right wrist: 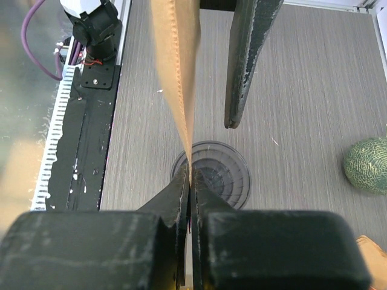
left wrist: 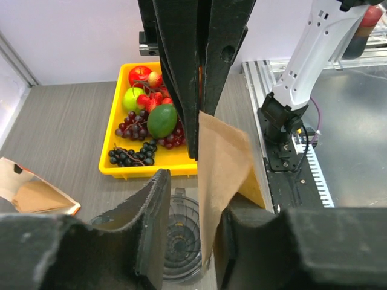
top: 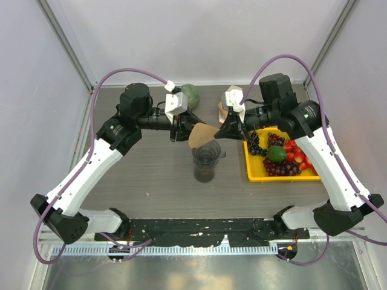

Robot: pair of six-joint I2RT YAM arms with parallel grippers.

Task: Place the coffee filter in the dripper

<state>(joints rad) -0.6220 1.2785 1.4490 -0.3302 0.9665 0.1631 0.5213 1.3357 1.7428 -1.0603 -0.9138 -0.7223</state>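
Hanging flat, light-brown coffee filter (top: 201,134)

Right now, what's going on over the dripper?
Both arms meet above the dripper in the middle of the table. The right gripper is shut on one edge of the filter, which hangs flat and folded over the dripper's mouth. The left gripper is open, its fingers on either side of the filter's lower part, not pinching it. The filter is not yet seated in the dripper.
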